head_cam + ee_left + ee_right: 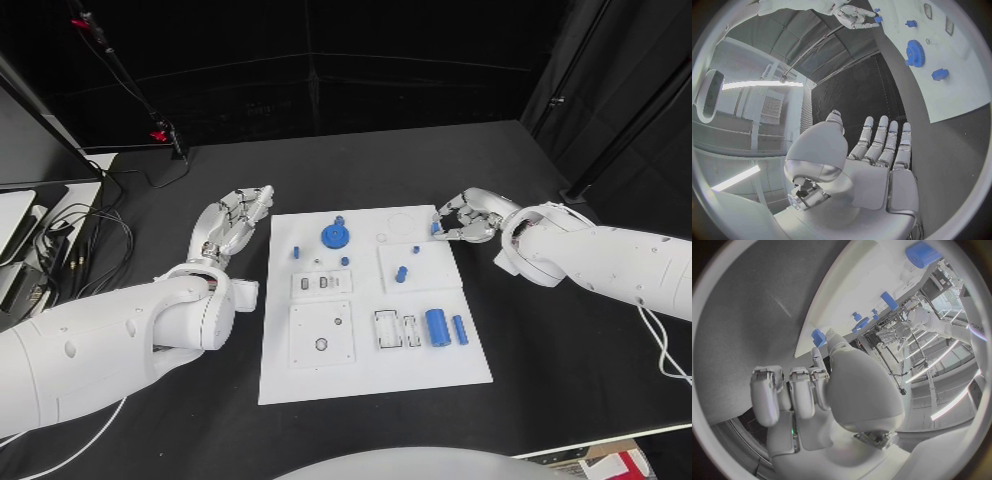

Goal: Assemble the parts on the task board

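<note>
Black bench (pixel 577 370) under dark curtains carries one white task board (pixel 368 375) at its middle, bearing one blue gear (pixel 335 237) near the far edge, two blue cylinders (pixel 437 327) by the right edge and several smaller blue parts. Left hand (pixel 231 222) lies spread, empty, beside the board's left edge. Right hand (pixel 464 215) pinches a small blue part (pixel 436 227) at the far right corner.

Even overhead light falls on the task board (pixel 368 330), which reads bright against the dull black table (pixel 577 380); the backdrop is dark. Shadows are soft and short. Both wrist views bend straight edges strongly, with bright ceiling strips glaring near their rims.
</note>
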